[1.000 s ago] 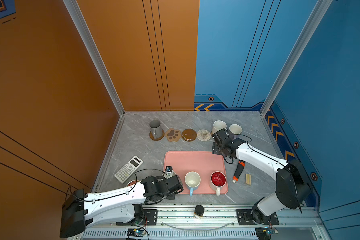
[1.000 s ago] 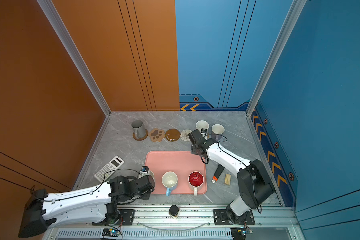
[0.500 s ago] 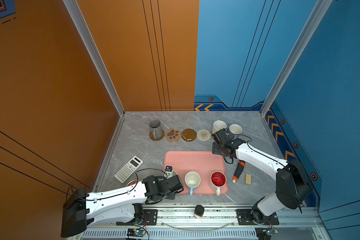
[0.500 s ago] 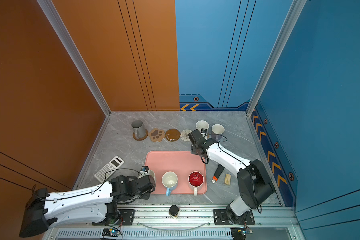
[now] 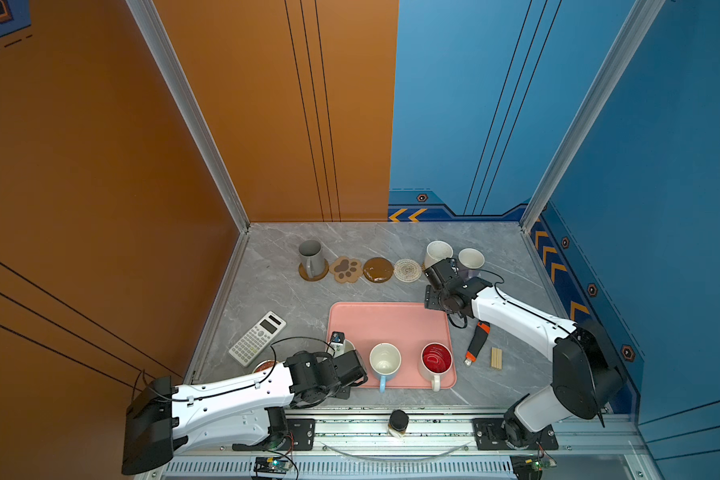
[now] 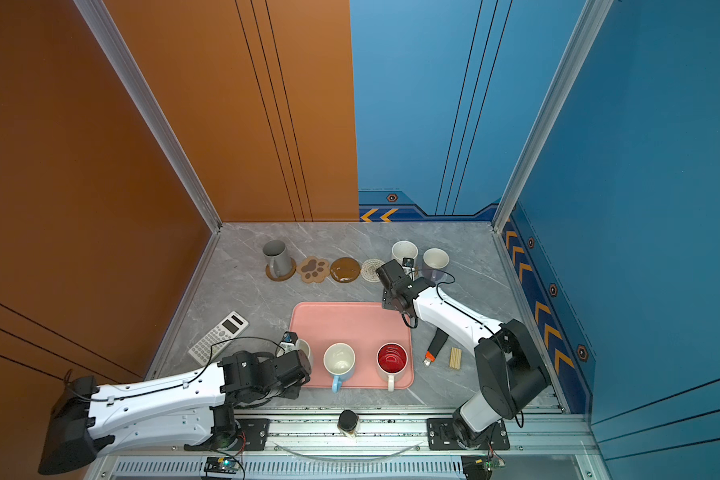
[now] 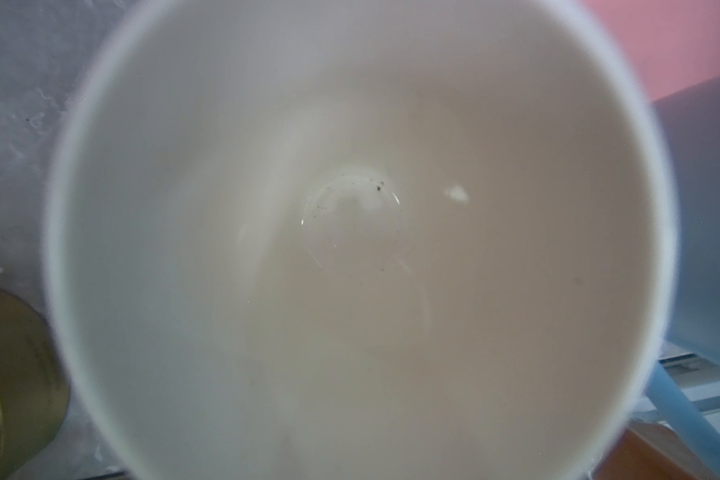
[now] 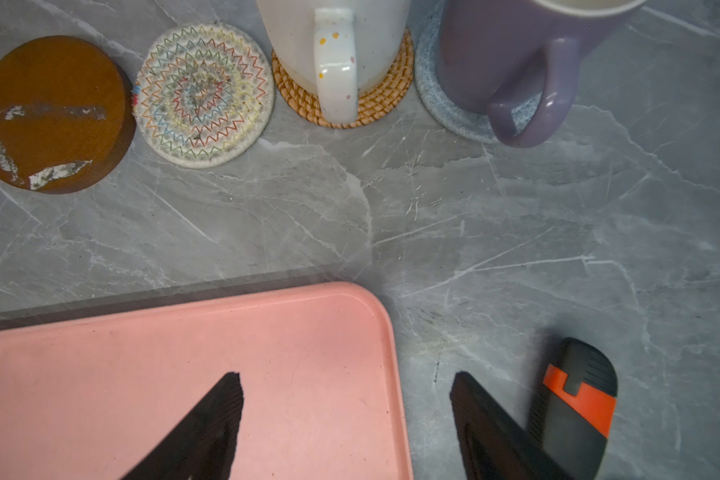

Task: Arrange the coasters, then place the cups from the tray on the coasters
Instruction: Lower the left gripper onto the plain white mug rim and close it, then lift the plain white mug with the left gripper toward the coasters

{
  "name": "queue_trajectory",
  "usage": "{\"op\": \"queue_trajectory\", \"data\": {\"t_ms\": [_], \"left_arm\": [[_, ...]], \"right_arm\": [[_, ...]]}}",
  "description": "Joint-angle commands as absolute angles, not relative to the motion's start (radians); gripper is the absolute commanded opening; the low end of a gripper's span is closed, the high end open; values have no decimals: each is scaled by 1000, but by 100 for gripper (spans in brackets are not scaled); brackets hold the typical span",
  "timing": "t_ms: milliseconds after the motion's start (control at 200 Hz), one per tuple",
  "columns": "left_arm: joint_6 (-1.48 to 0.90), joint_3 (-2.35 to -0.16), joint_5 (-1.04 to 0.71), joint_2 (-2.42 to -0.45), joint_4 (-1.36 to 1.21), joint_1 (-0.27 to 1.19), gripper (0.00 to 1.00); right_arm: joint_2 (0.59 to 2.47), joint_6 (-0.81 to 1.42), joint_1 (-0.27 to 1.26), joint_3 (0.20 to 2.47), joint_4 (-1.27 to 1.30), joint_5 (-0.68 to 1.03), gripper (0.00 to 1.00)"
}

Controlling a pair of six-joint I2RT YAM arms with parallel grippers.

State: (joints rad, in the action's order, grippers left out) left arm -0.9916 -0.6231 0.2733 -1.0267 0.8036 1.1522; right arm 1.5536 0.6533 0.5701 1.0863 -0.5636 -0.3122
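On the pink tray, left jaws together at white cup (right jaws apart).

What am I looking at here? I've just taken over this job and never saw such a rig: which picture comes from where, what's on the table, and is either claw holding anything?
Two white robot arms, each ending in a two-fingered gripper, work over a grey table. The two wide pictures look down from overhead; the two close-ups come from cameras on the arms' wrists. Six coasters line the far side: the grey cup, speckled cup and lavender cup stand on three; the paw coaster, brown disc and white woven coaster are bare. The pink tray carries the white cup, light blue cup and red-lined cup. The left gripper is shut at the white cup; whether it grips it is hidden. The right gripper hangs open and empty over the tray's far right corner.
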Motion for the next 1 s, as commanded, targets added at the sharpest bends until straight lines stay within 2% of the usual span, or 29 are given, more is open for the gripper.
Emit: {"op": "queue_trajectory", "data": {"t_ms": [0,611,996], "left_arm": [[-974,-656,304,-1038,819,1146,0],[-914,-792,381,-1079,867,1145,0],[-789,-896,390,-1146,873,1030,0]], "right_arm": [[1517,670,565,1071,-563,-327,78],[1491,669,558,1054,-563,-317,78],[1464,665,551,1046,-565,-309,78]]}}
